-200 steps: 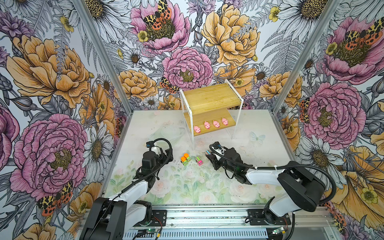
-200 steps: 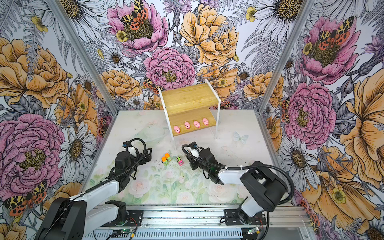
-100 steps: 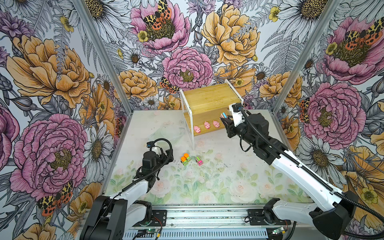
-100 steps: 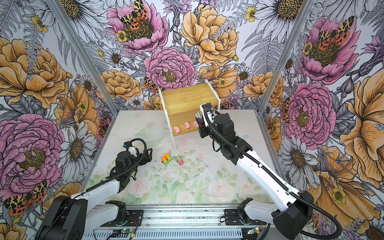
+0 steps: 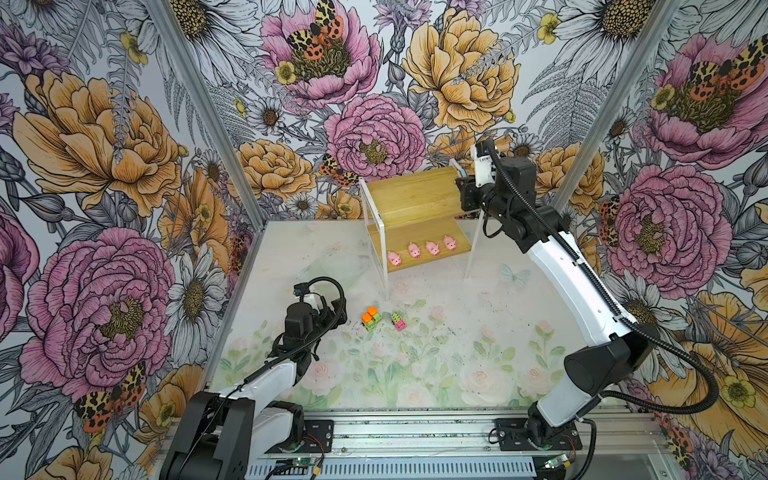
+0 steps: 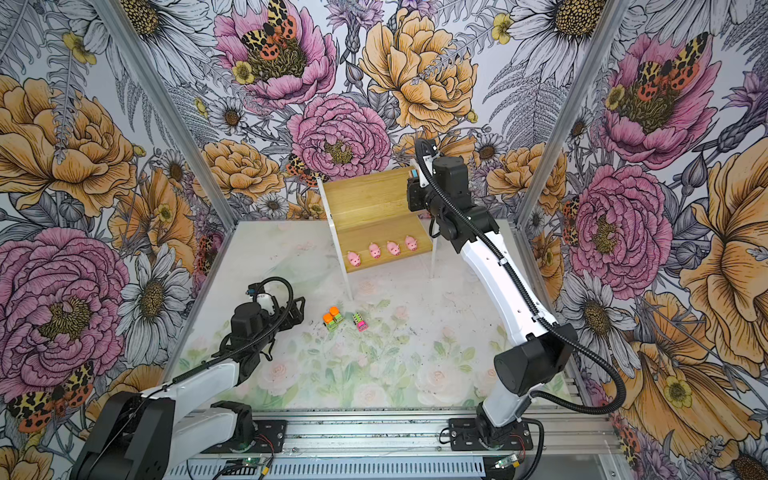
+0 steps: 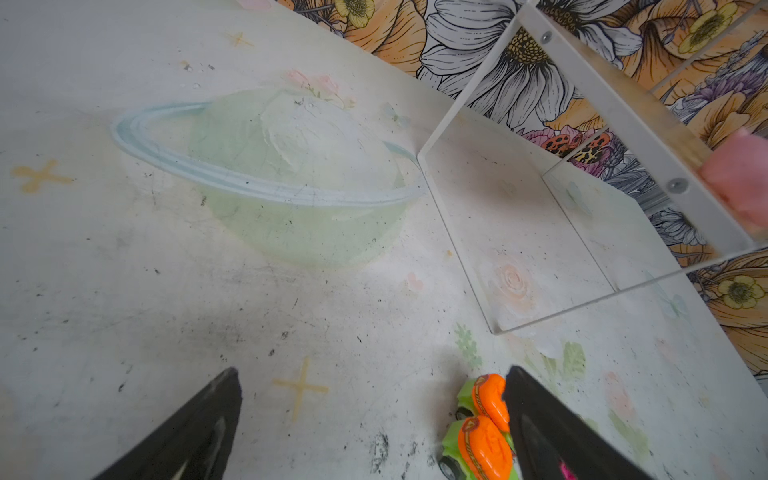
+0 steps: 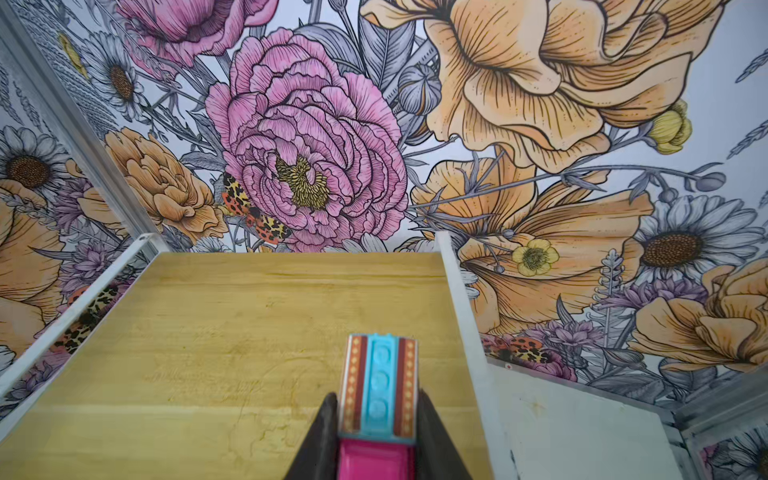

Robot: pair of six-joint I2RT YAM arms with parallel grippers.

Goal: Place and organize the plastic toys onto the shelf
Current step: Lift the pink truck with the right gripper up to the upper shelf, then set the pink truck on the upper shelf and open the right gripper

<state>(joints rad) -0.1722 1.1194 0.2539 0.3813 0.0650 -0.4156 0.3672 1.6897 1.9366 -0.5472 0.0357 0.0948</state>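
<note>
My right gripper (image 8: 376, 395) is shut on a pink truck with a blue striped top (image 8: 378, 370). It holds the truck just over the shelf's upper board (image 8: 249, 332), near that board's right rail. In both top views this gripper (image 5: 460, 185) (image 6: 411, 185) is at the right end of the shelf (image 5: 411, 195). Several pink pigs (image 5: 432, 248) stand in a row on the lower board. Two orange-and-green trucks (image 5: 371, 318) (image 7: 484, 432) and a pink truck with a green top (image 5: 398, 321) lie on the table. My left gripper (image 7: 372, 374) (image 5: 338, 311) is open and low, just left of the orange trucks.
The shelf's white front legs (image 5: 383, 270) stand on the table behind the loose trucks. Flowered walls close the cell on three sides, and a metal rail (image 5: 415, 432) runs along the front. The right arm (image 5: 582, 282) reaches over the right part of the table.
My right gripper has risen from the table beside the loose trucks, past the lower board, to the upper board's right end, with the blue-topped truck in it. The left arm has stayed still.
</note>
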